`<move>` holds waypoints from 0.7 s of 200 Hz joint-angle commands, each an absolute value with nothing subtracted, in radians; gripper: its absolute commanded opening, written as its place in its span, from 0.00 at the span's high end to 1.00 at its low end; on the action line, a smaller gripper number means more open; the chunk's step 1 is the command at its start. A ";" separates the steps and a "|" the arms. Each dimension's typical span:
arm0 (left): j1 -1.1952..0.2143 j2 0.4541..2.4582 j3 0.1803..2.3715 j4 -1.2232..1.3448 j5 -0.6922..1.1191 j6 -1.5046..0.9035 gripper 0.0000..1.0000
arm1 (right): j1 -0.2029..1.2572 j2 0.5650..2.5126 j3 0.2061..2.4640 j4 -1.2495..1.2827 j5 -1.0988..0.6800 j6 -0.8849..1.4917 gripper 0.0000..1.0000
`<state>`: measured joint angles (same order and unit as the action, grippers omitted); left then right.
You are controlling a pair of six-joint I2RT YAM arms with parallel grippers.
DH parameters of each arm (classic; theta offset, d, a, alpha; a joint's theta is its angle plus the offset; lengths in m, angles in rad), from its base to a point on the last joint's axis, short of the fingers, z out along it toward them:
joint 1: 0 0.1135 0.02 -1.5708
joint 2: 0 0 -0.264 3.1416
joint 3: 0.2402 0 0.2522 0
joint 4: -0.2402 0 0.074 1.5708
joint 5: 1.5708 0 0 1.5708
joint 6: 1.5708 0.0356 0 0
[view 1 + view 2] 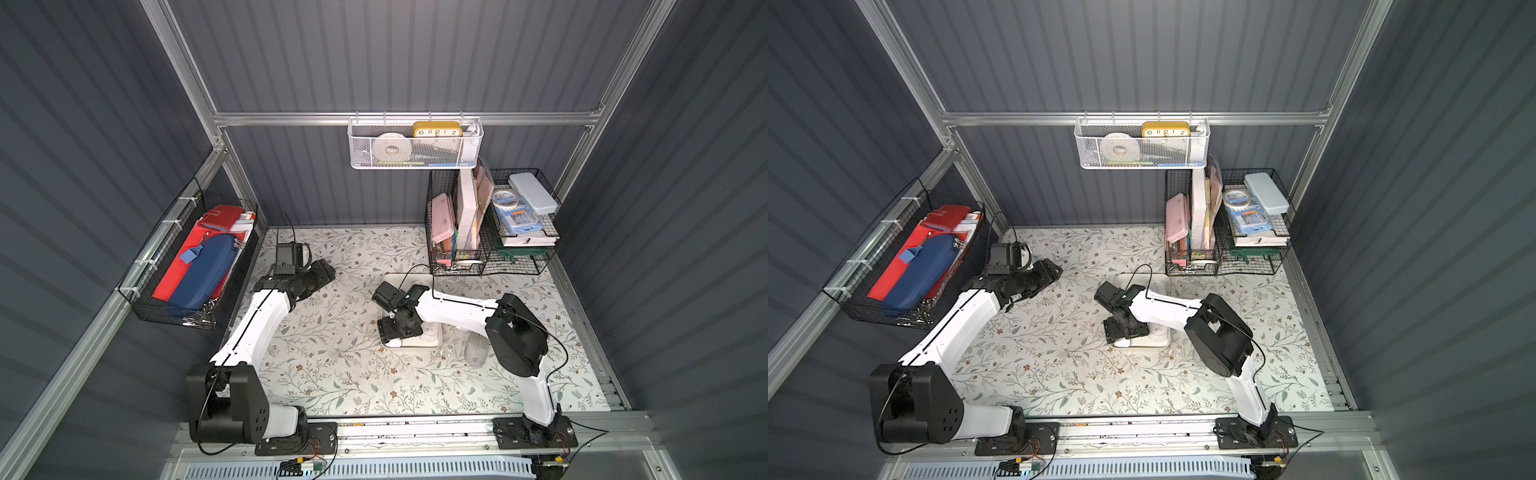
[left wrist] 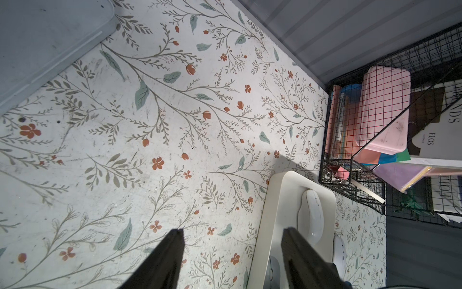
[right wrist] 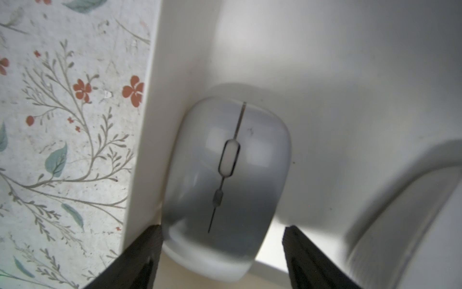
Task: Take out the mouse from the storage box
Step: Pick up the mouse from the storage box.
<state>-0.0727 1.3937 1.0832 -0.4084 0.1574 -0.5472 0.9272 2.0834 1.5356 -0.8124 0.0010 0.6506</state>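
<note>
— Entry one, right gripper (image 3: 221, 229)?
— Pointing down into the storage box (image 3: 160, 125). Jaws spread moderately, one either side of the rear end of the mouse (image 3: 227, 175), with a gap showing on one side; nothing clamped.
— Entry two, the mouse: location?
— Inside the box, flat on its floor, buttons up, grey fading to white, lying close along one long wall. In a top view the mouse (image 1: 393, 343) shows only as a white end under the gripper, at the box corner nearest the arm bases, on the left arm's side.
— Entry three, left gripper (image 2: 232, 232)?
— Fingers parted, empty, above the floral tabletop (image 1: 332, 374), well apart from the box.
— Sundries?
— One second mouse (image 2: 311, 217), white, also in the box; one loose mouse (image 1: 476, 353), grey, on the tabletop just beside the box, by the right arm's elbow
</note>
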 commanded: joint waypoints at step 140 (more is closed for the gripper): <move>-0.077 1.364 1.069 -0.421 0.171 -0.539 0.33 | 0.883 2.137 1.604 -0.859 0.101 0.580 0.21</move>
<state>-0.0727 1.3937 1.0832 -0.4084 0.1581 -0.5472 0.9031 2.0949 1.5688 -0.8692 0.1349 0.5972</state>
